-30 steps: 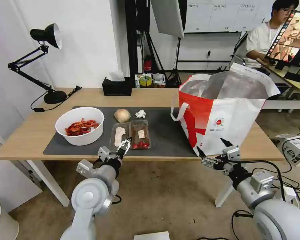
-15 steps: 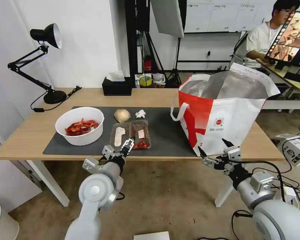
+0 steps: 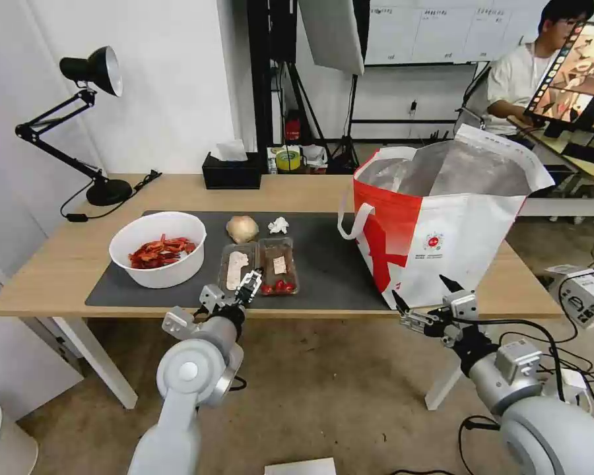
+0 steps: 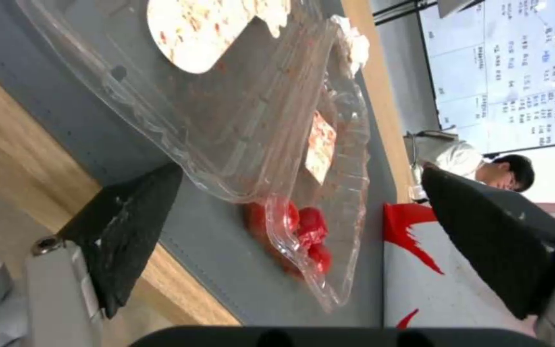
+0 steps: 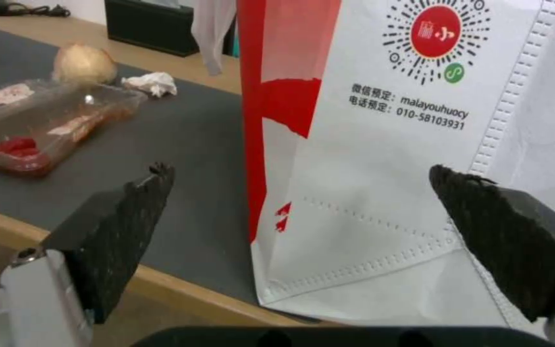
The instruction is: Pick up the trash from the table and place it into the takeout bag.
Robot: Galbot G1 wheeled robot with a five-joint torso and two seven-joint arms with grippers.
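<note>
Along the bench (image 3: 59, 264) from its left end I have the white bowl of shells (image 3: 157, 249), then the beige ball (image 3: 242, 228) and tissue ball (image 3: 278, 225) toward the mat's far edge. My left end effector (image 3: 247, 287) sits at the near edge with its fingers spread either side of the clamshell tray (image 3: 261, 266), lined up, I judge, to pinch its rim. The takeout bag (image 3: 442, 227) stands open at the right end to receive it; my right end effector (image 3: 424, 298) waits open just in front of it
</note>
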